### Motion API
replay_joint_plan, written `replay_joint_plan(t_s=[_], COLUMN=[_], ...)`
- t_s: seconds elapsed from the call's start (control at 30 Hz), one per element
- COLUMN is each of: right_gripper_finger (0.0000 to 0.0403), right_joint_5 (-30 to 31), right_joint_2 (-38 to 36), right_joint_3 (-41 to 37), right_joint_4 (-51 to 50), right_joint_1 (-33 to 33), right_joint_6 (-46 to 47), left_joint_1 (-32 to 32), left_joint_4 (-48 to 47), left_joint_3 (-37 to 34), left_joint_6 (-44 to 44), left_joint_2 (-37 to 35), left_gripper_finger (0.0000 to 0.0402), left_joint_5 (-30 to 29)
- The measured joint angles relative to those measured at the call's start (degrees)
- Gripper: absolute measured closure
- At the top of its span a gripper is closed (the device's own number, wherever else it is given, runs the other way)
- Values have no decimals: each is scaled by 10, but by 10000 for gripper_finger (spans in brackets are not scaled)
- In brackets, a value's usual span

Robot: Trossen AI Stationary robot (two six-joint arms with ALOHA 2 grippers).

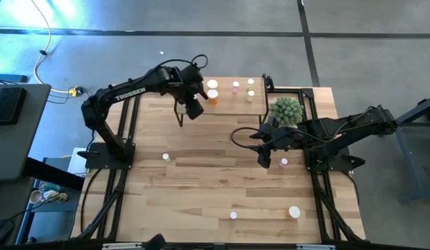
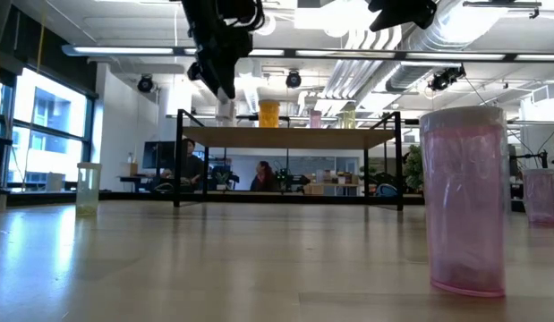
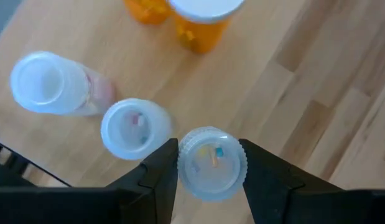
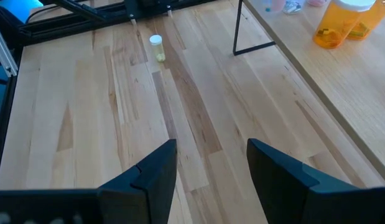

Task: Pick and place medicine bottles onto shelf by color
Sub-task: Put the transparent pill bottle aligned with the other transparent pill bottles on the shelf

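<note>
step: placing | left gripper (image 3: 211, 168) clamps clear white-capped bottle (image 3: 212, 164) over light-wood shelf (image 3: 273, 81) left end | next: lower, release | right gripper (image 4: 211, 165) open, empty

Light-wood bench (image 1: 201, 167) has a few bottles scattered around: a pale one (image 1: 166, 157) on the left, a pink one (image 1: 284, 162), two more (image 1: 233, 215) near the front (image 1: 294, 212). The raised shelf (image 1: 232, 104) at the back carries orange (image 1: 212, 96) and pale bottles (image 1: 250, 95), with a spiky green plant (image 1: 286, 110) just beside it.
</note>
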Motion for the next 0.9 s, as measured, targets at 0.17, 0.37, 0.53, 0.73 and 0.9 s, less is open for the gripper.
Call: replay_joint_plan(t_s=[0.17, 0.37, 0.53, 0.73, 0.9], right_gripper_finger=[217, 217, 217, 217, 217], right_joint_5=[0, 0, 0, 0, -2], right_joint_2=[0, 0, 0, 0, 0], right_joint_3=[0, 0, 0, 0, 0], right_joint_4=[0, 0, 0, 0, 0], right_joint_1=[0, 0, 0, 0, 0], right_joint_6=[0, -1, 0, 0, 0], left_joint_1=[13, 20, 21, 22, 22], left_joint_4=[1, 1, 2, 2, 4], left_joint_3=[0, 0, 0, 0, -29], left_joint_6=[-2, -7, -7, -7, -3], left_joint_2=[-2, -2, -2, -2, -2], left_gripper_finger=[266, 260, 256, 255, 260], left_joint_5=[6, 6, 11, 28, 29])
